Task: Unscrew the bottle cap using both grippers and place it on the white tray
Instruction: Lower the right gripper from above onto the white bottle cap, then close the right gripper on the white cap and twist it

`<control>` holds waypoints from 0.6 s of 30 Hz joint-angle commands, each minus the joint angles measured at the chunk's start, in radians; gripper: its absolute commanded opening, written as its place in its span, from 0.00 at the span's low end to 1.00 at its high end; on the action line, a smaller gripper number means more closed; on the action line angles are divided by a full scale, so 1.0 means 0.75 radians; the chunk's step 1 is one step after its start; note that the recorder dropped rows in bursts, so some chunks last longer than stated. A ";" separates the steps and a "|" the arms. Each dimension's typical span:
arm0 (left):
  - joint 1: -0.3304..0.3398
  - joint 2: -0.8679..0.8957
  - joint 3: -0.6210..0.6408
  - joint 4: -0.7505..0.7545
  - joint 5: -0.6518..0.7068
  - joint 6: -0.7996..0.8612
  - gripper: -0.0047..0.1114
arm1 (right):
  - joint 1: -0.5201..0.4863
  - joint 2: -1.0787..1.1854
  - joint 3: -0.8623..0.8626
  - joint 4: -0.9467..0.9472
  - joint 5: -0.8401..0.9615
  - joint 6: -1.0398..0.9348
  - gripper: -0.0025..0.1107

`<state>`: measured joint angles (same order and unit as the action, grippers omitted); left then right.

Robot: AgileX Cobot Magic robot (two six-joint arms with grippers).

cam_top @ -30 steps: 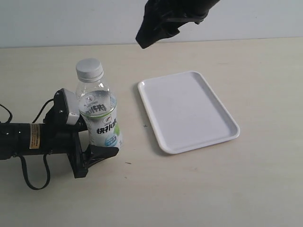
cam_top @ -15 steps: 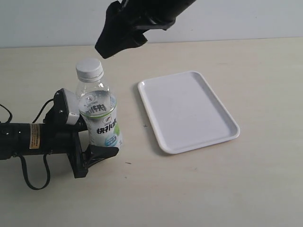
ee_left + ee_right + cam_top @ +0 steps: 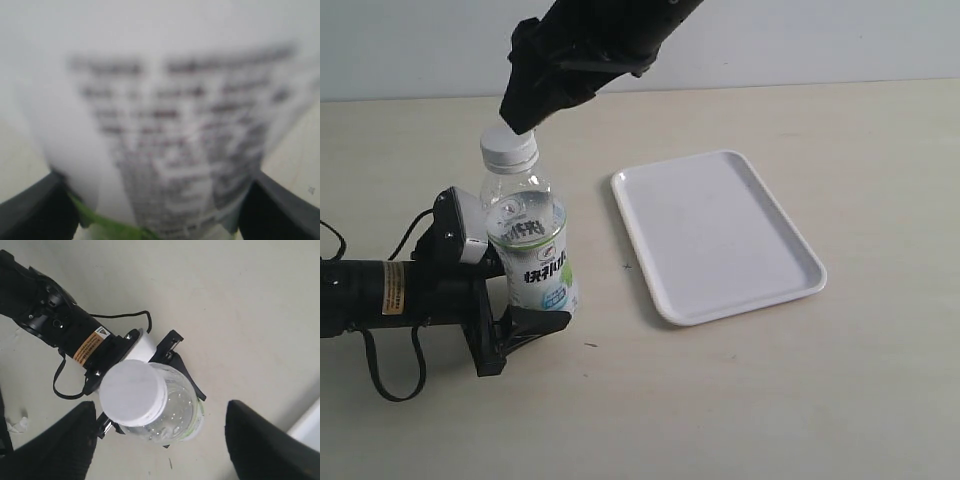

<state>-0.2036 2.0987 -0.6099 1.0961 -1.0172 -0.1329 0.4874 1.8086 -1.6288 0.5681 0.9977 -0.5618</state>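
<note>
- Black left gripper (image 3: 525, 325) is nearest me, lying low along the table (image 3: 770, 400). Its jaws are pinching the bottle (image 3: 532, 250) low on the label. My left wrist camera shows a finger (image 3: 30, 210) tight against each side.
- The bottle stands upright in that grip, long axis vertical, near the tray (image 3: 650, 190) but not touching it.
- The cap (image 3: 508, 147) sits on the neck at the very top, not yet off.
- The right gripper (image 3: 523, 112) hangs right over the cap with its jaws spread wide and nothing between them. It's the arm for this job, since the left one is busy bracing.
- What the next move turns on: the cap lies straight below the open jaws, along the bottle's own axis. In the right wrist camera it sits between the fingers (image 3: 50, 445) but off centre, closer to one than the other.
- The tips are still above the cap, not yet level with its ribbed side.
- My call is a small sideways correction, then straight down so the fingers straddle the cap before closing.
- The tray lies farther back and to the right, well apart from the right gripper.
</note>
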 commanded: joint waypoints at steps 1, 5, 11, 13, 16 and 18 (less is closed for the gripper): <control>-0.003 -0.012 -0.007 0.005 -0.013 -0.007 0.04 | 0.017 0.040 -0.094 -0.042 0.009 0.070 0.64; -0.003 -0.012 -0.007 0.005 -0.013 -0.007 0.04 | 0.056 0.064 -0.192 -0.093 0.101 0.085 0.64; -0.003 -0.012 -0.007 0.005 -0.013 -0.007 0.04 | 0.132 0.132 -0.290 -0.300 0.182 0.240 0.64; -0.003 -0.012 -0.007 0.010 -0.013 -0.007 0.04 | 0.143 0.152 -0.300 -0.319 0.187 0.254 0.64; -0.003 -0.012 -0.007 0.010 -0.013 -0.007 0.04 | 0.155 0.172 -0.302 -0.319 0.183 0.254 0.64; -0.003 -0.012 -0.007 0.010 -0.013 -0.007 0.04 | 0.155 0.181 -0.302 -0.313 0.174 0.254 0.64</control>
<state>-0.2036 2.0987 -0.6122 1.1002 -1.0172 -0.1348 0.6010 1.9377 -1.8463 0.3381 1.1339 -0.3759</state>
